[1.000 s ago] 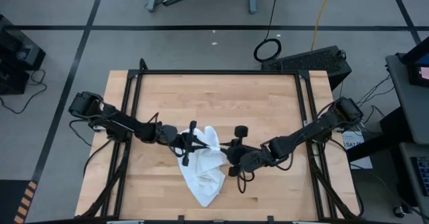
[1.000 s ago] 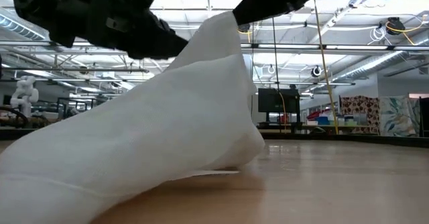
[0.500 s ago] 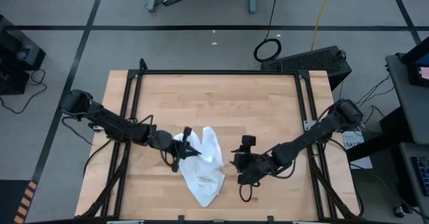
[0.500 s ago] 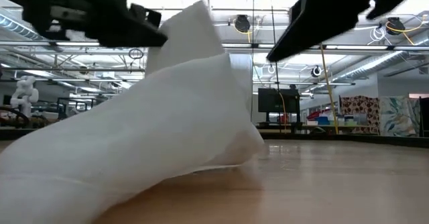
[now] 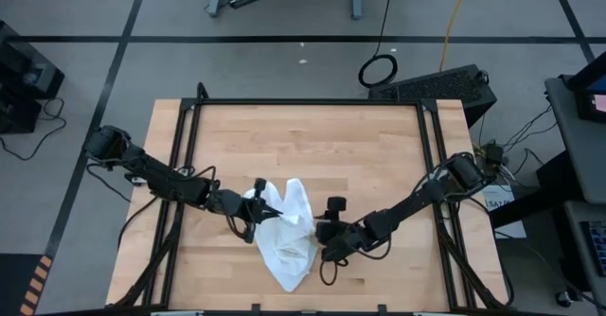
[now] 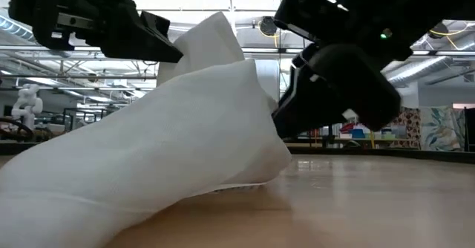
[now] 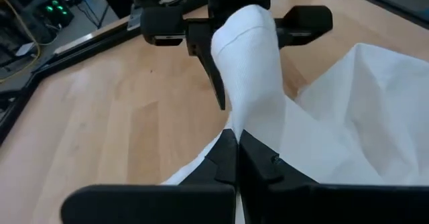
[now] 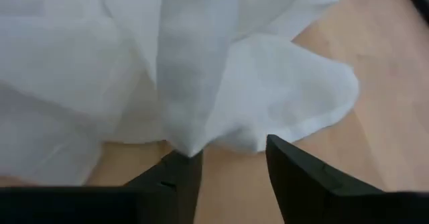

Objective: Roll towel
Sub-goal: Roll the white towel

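The right gripper (image 5: 325,243) had let go and returned, jaws spread, beside the towel (image 5: 284,236) on the tabletop (image 5: 379,155); the left gripper (image 5: 258,212) still pinched a raised corner, so rolling was unstarted.

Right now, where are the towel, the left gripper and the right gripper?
towel (image 5: 287,245): high view, middle of the crumpled white cloth.
left gripper (image 7: 236,147): left wrist view, where its fingers pinch the towel.
right gripper (image 8: 231,160): right wrist view, gap between its open fingers, at the towel's edge.
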{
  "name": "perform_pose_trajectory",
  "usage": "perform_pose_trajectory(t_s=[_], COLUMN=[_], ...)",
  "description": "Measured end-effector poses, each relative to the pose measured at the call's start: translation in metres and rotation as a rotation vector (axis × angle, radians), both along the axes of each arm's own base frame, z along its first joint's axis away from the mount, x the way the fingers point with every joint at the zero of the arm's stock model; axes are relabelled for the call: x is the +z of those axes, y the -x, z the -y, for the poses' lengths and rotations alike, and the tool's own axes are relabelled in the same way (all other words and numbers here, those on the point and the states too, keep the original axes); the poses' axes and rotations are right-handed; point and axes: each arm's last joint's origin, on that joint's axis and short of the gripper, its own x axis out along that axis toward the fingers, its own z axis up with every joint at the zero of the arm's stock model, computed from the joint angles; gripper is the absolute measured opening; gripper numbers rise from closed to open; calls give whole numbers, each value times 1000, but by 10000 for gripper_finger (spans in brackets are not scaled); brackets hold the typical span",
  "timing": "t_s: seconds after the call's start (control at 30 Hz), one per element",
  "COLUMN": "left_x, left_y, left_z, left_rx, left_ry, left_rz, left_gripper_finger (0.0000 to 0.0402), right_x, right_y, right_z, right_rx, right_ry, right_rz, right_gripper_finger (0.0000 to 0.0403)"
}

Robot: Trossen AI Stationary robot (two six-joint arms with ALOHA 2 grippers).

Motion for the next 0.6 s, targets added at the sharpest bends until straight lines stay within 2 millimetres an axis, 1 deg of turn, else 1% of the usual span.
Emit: perform_pose_trajectory(t_s=[0.07,0.17,0.2,0.23,0.33,0.47,0.6], left_x=[0,4,6,8,20,37,43], left_y=[0,1,2,2,1,-2,-5], left_z=[0,-3,-4,-6,-15,-25,-36], left_rx=[11,78,116,160,261,296,345], left_ry=[2,-22,-37,-56,-90,-101,-130], left_rz=[2,22,35,50,137,274,325], left_gripper_finger=[0,0,0,0,0,0,0], right_x=[3,19,24,30,48,81,105], right_y=[1,3,5,6,9,11,14], right_z=[1,0,0,0,1,9,18], right_rx=[14,85,115,135,163,181,157], right_ry=[23,14,4,-7,-11,-6,-32], right_rz=[-12,-8,-8,-5,30,140,232], right_gripper_finger=[116,40,21,12,14,2,2])
